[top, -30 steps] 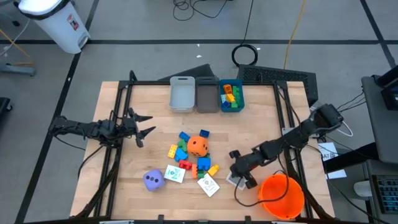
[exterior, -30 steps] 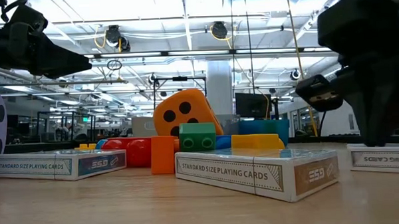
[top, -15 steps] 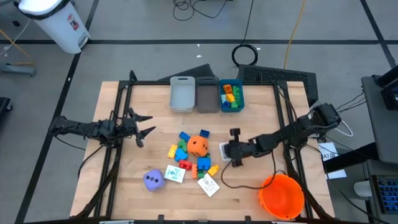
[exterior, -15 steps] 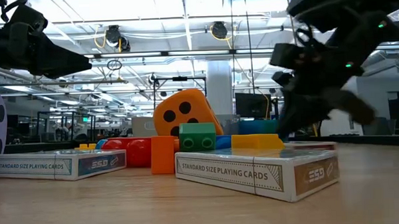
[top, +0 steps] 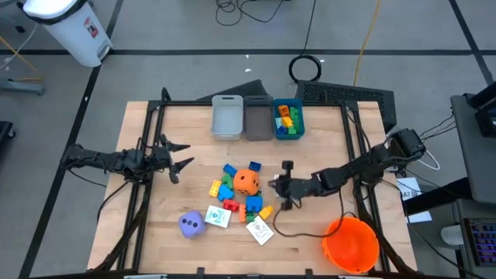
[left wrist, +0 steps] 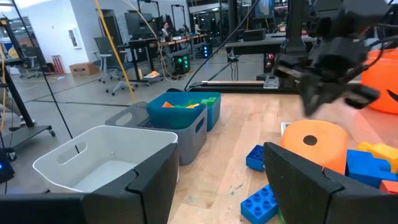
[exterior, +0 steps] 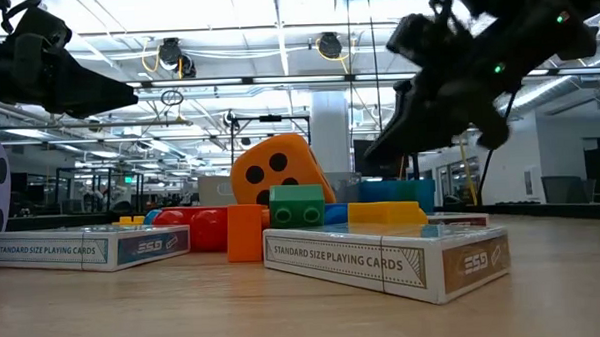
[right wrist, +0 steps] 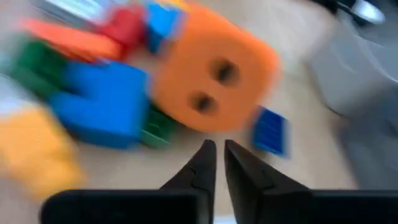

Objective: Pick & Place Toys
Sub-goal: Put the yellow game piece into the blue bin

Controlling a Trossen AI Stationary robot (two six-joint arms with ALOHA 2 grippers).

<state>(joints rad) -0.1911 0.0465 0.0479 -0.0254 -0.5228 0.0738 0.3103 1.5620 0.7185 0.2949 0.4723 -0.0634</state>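
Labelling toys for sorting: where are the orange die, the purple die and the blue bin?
orange die [top: 246,181], high view, top face.
purple die [top: 191,224], high view, top face.
blue bin [top: 298,132], high view, front rim.

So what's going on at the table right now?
The right gripper hangs beside the toy pile, jaws nearly shut and empty, pointing at the orange die. The left gripper waits open at the table's left side, holding nothing. Blocks, card boxes and the purple die lie loose on the table; only the blue bin holds blocks, the two grey bins look empty.
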